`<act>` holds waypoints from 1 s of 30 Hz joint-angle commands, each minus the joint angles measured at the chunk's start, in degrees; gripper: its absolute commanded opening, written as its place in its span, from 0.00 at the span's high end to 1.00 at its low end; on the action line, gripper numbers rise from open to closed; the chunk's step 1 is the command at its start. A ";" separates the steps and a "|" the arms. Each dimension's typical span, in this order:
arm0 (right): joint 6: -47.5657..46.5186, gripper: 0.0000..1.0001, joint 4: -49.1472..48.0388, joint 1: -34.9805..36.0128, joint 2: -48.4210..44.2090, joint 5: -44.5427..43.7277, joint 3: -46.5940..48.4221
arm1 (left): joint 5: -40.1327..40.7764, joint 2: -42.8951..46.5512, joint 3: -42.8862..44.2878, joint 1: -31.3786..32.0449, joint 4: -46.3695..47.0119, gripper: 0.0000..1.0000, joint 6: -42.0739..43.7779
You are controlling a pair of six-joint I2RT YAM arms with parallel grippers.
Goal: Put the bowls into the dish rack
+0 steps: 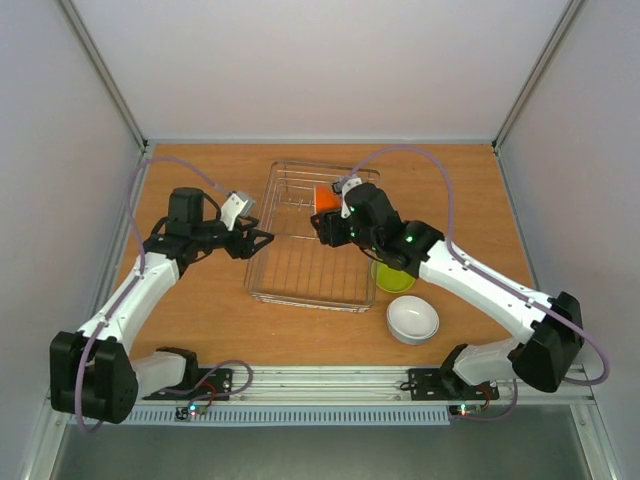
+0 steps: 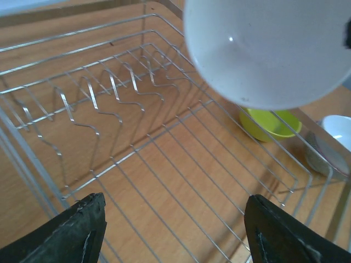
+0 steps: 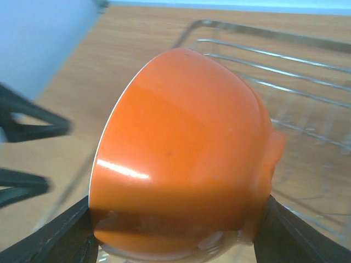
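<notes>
The silver wire dish rack [image 1: 300, 270] lies mid-table and holds no bowl on its floor. My right gripper [image 1: 328, 215] is shut on the orange bowl [image 1: 327, 197], held tilted above the rack's far right part. In the right wrist view the bowl [image 3: 186, 148] fills the frame between my fingers [image 3: 60, 235]. My left gripper [image 1: 262, 240] is open and empty at the rack's left side, above the wire floor [image 2: 164, 181]. A white bowl hollow [image 2: 269, 49] shows above the rack in the left wrist view; it is the orange bowl's inside. The lime-yellow bowl [image 1: 393, 277] and a white bowl [image 1: 412, 320] sit right of the rack.
The rack [image 2: 109, 93] has a row of upright wire prongs at its far end. The lime-yellow bowl [image 2: 271, 123] and white bowl [image 2: 340, 134] show beyond the rack's right wall. Grey walls enclose the wooden table [image 1: 200, 300] on three sides.
</notes>
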State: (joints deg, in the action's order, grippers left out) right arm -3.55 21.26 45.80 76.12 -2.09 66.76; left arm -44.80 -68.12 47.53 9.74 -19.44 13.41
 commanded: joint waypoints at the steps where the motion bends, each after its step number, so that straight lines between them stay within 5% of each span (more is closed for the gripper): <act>1: -4.27 0.99 10.36 -0.27 4.09 -18.25 4.95 | 5.37 1.84 -0.72 0.19 5.57 0.31 -1.83; 12: -8.07 0.99 15.57 -0.60 15.29 -33.05 12.29 | 4.82 -0.61 -0.50 0.19 5.03 0.31 -1.22; 30: -8.62 0.99 11.16 -5.42 21.00 -26.82 11.09 | 4.46 -2.24 0.03 0.19 3.99 0.33 -0.24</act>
State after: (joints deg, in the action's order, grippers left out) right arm -11.60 35.66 41.41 96.62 -31.42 77.65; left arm -40.03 -69.67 47.42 9.74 -16.93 12.45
